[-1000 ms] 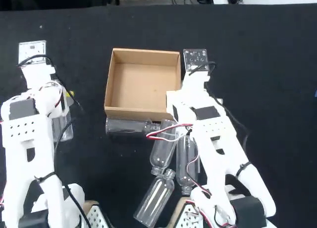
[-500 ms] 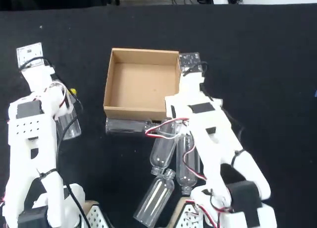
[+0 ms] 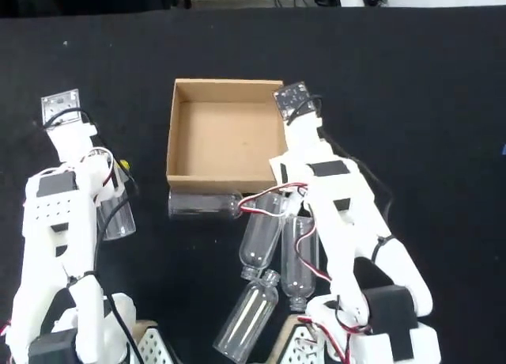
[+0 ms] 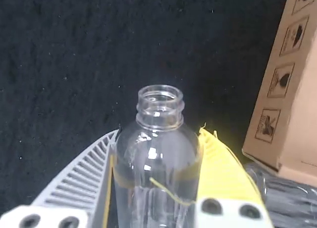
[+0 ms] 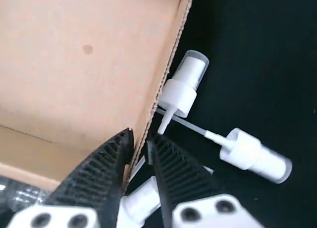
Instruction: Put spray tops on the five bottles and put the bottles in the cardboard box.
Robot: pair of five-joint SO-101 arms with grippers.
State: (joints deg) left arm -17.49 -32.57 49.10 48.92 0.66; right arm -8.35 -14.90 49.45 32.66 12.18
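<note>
My left fingers (image 4: 224, 174) clamp a clear plastic bottle (image 4: 159, 114), its open neck past their tips and bare black bench (image 4: 69, 44) ahead. My right fingers (image 5: 182, 174), narrowly parted, straddle the brown cardboard box (image 5: 74, 54) wall edge, with white spray tops (image 5: 184, 86) just beyond, outside it.

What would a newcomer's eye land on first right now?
Likely the clear bottle clamped in the left gripper, its neck open and bare. Next, the cardboard box mid-table with four more bottles lying jumbled along its side nearest the arms, and loose white spray tops on the black table just outside the box wall, by the right gripper.
</note>
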